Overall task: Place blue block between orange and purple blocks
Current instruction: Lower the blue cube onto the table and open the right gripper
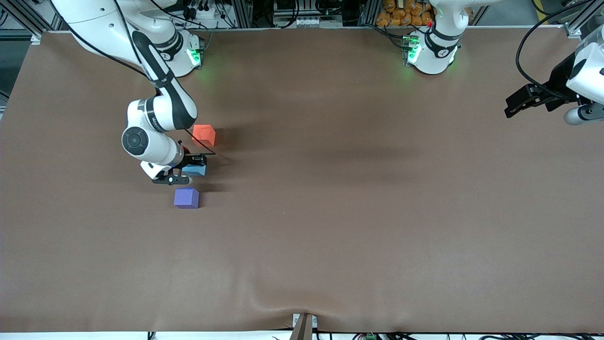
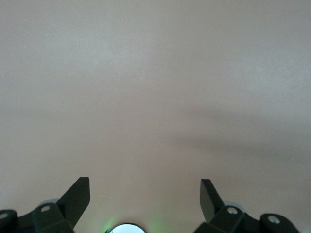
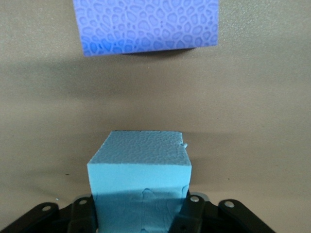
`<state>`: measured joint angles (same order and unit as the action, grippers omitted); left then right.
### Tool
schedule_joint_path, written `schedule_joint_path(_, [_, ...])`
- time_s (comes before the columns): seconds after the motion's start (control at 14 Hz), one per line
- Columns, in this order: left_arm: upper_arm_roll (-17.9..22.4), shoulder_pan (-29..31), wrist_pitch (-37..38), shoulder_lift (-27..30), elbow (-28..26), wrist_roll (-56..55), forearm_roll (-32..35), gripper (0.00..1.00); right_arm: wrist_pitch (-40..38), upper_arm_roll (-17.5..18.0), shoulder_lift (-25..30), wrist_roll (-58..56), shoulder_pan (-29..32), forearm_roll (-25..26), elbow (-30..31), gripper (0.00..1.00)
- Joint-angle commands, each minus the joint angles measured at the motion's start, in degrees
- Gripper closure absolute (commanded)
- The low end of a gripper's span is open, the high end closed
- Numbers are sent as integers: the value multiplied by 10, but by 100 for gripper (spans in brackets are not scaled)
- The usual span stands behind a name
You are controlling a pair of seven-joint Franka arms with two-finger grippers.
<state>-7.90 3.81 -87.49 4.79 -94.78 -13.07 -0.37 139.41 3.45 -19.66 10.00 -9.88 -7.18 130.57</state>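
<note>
My right gripper (image 1: 192,168) is shut on the sky-blue block (image 1: 195,170), low over the table between the orange block (image 1: 204,135) and the purple block (image 1: 186,197). The orange block lies farther from the front camera, the purple one nearer. In the right wrist view the blue block (image 3: 140,165) sits between the fingers (image 3: 192,213) of the right gripper (image 3: 139,209). The purple block (image 3: 146,26) lies a short gap ahead of it. My left gripper (image 1: 514,106) is open and empty, raised over the left arm's end of the table. The left wrist view shows the left gripper (image 2: 146,194) over bare table.
The brown table cloth (image 1: 330,212) has a wrinkle at the edge nearest the front camera. The arm bases (image 1: 429,52) stand along the edge farthest from that camera.
</note>
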Motion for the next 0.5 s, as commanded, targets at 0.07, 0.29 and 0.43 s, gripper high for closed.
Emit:
schedule_joint_path(0.07, [-1, 3, 0, 15, -14, 8, 2, 0, -49, 4, 14, 3, 8, -8, -21, 0])
schedule_joint_path(0.29, [-1, 3, 0, 14, -14, 9, 1, 0, -288, 3, 30, 4, 15, -9, -204, 0])
schedule_joint_path(0.43, [-1, 3, 0, 14, -14, 8, 2, 0, -408, 2, 25, 2, 17, -7, -334, 0])
